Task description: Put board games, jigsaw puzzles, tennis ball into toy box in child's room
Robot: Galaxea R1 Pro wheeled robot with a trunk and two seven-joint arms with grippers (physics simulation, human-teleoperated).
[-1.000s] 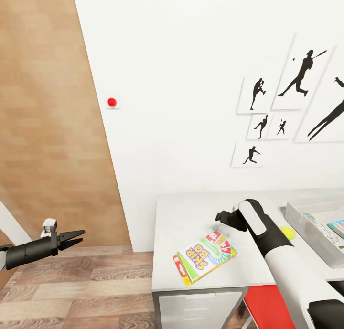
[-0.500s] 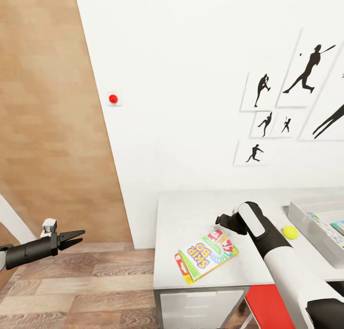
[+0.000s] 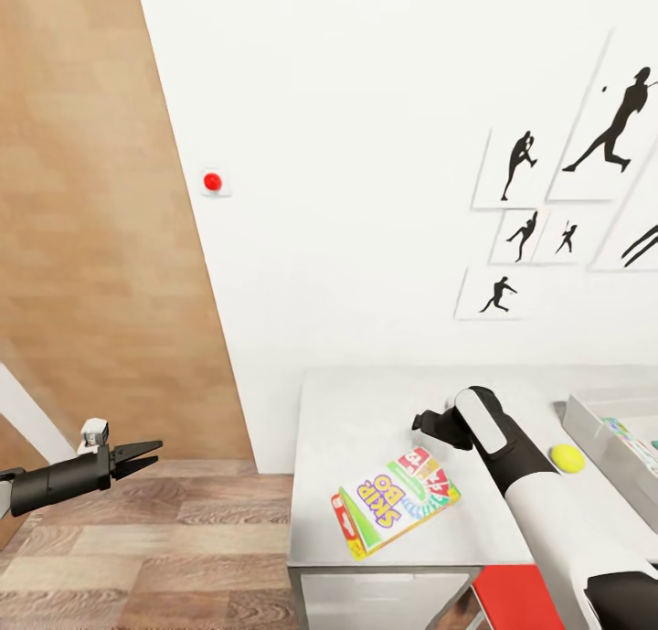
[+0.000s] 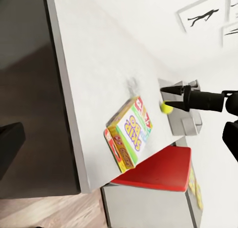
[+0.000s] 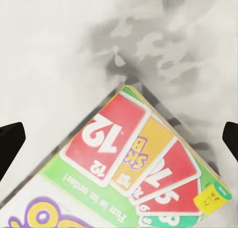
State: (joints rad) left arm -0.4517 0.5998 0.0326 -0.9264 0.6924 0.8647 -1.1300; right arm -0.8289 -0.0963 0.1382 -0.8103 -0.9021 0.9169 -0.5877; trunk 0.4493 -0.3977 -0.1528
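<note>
flat rectangular cardboard game box (image 3: 395, 501), green-edged with "skip-bo" lettering and fanned red, yellow and green number cards printed on top, lying flat and skewed near the front edge of the pale grey-white desk top (image 3: 366, 411). right gripper (image 3: 422, 421) poised just above its far corner, fingertips spread wide at either side of the right wrist view, nothing between them. small fuzzy yellow-green ball (image 3: 567, 458) resting beside the translucent pale grey plastic bin (image 3: 610, 447). left gripper (image 3: 139, 456) out over the wood-plank floor (image 3: 164, 557), fingers parted, empty.
</note>
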